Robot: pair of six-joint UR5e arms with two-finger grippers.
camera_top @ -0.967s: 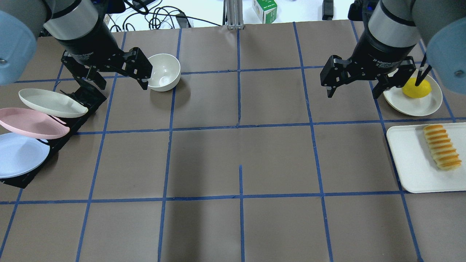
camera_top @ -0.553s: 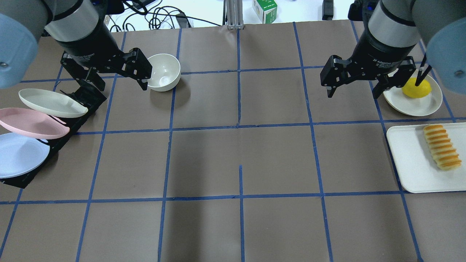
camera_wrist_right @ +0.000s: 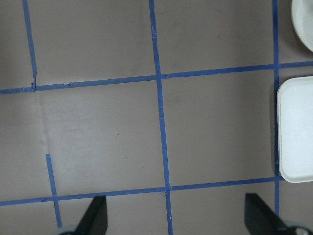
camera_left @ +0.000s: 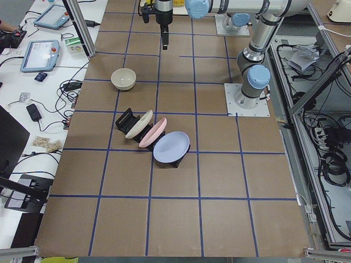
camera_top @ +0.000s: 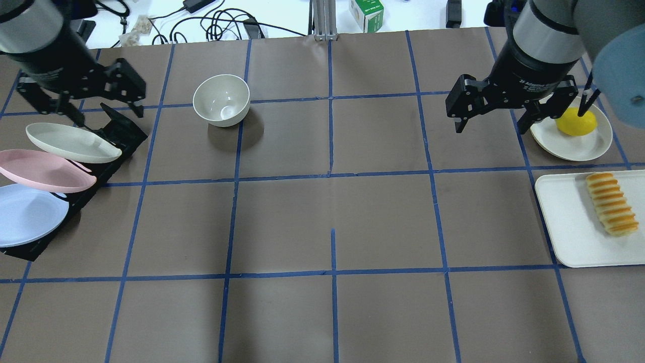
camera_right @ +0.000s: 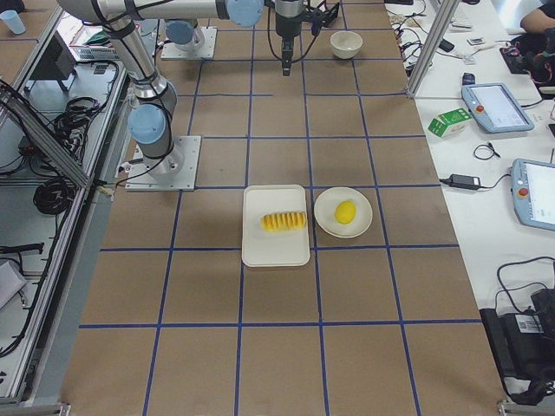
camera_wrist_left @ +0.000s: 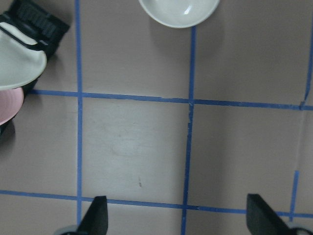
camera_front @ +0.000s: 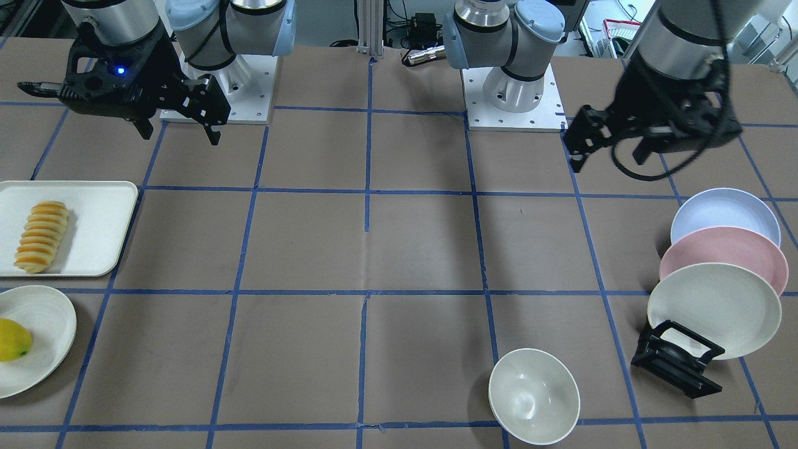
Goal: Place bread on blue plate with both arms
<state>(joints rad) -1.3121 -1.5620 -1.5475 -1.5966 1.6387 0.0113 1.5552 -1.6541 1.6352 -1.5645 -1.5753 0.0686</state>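
Right gripper (camera_top: 490, 129) spread open, "Adaptive" printed on its wrist, bread (camera_top: 611, 203) on white tray (camera_top: 564, 222) to its right, left gripper (camera_wrist_left: 177, 208) released wide, blue plate (camera_top: 25, 214) racked nearby, brown table (camera_top: 282, 217) with blue tape grid, cables (camera_top: 221, 22) beyond.

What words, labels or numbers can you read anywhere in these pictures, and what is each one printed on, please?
"2F Adaptive": white print on the black body of the right gripper, seen from overhead; the letters after it are too blurred to read.
Green carton: it has print, too small to read.
Tablet: the screen is too small to read.
I can read nothing else.
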